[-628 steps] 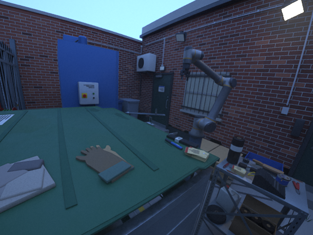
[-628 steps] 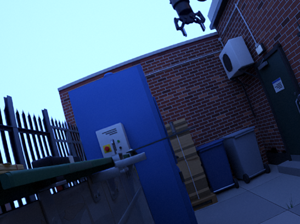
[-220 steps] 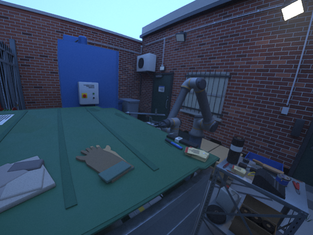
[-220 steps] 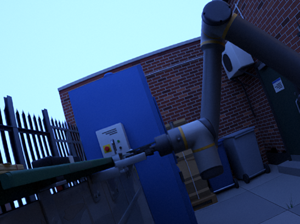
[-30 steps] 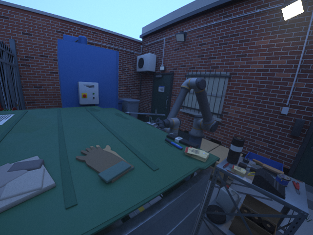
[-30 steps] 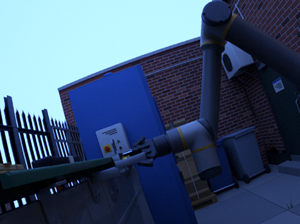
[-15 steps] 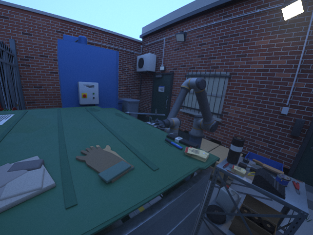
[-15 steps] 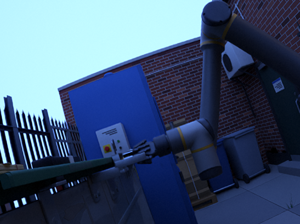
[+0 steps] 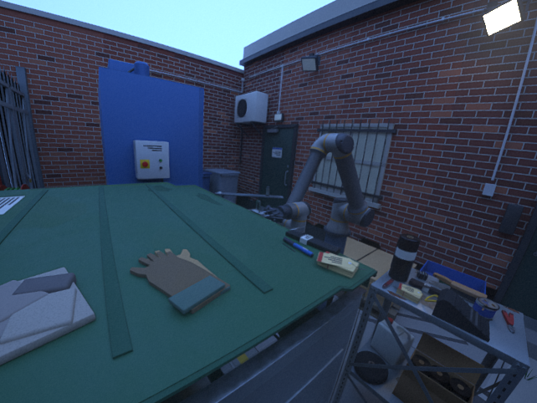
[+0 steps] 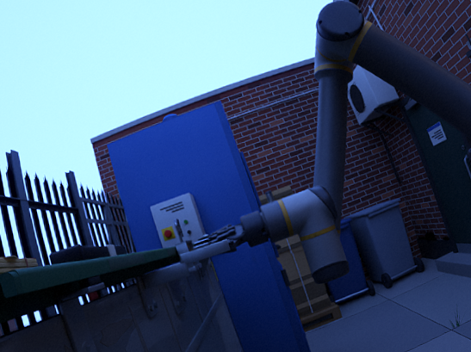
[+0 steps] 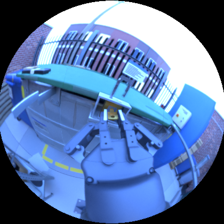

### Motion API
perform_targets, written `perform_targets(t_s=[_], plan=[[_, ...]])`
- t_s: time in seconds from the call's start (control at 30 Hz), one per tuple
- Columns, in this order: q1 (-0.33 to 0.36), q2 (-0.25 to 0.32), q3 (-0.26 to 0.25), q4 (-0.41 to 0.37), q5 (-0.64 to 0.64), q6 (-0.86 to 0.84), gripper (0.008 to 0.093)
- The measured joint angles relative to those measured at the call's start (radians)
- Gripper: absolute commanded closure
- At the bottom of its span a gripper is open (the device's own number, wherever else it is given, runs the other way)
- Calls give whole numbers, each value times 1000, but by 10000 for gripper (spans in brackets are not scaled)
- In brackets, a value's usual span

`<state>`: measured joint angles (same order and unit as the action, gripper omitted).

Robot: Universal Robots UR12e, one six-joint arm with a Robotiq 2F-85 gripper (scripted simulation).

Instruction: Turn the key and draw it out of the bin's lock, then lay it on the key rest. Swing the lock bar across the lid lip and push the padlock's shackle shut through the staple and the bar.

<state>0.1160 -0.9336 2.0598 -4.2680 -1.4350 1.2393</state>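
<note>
The key (image 11: 113, 114) is partly hidden, only its brass bow showing between the fingers of my gripper (image 11: 114, 114), which is closed on it at the bin's lock under the green lid (image 9: 130, 260). The lock sits in a grey housing (image 11: 110, 105) below the lid lip. A metal staple (image 11: 122, 86) stands up from the lid edge just above it. A pale lock bar (image 11: 28, 100) angles out from the bin front, off to the left in the wrist camera. From the second side camera my gripper (image 10: 210, 240) reaches level to the lid's edge. The padlock's place I cannot tell.
Behind the bin stand a blue cabinet (image 10: 192, 188) with a control box (image 10: 178, 219) and a spiked fence (image 10: 29, 210). On the lid lie a glove (image 9: 180, 273), a grey pad (image 9: 39, 308), a pen (image 9: 299, 247) and a small box (image 9: 338, 263). A tool shelf (image 9: 438, 312) stands beside the bin.
</note>
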Motion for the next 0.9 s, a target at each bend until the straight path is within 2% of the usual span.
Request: perform_targets(t_s=[0.9], plan=[[0, 0, 0, 0, 0, 276, 934]])
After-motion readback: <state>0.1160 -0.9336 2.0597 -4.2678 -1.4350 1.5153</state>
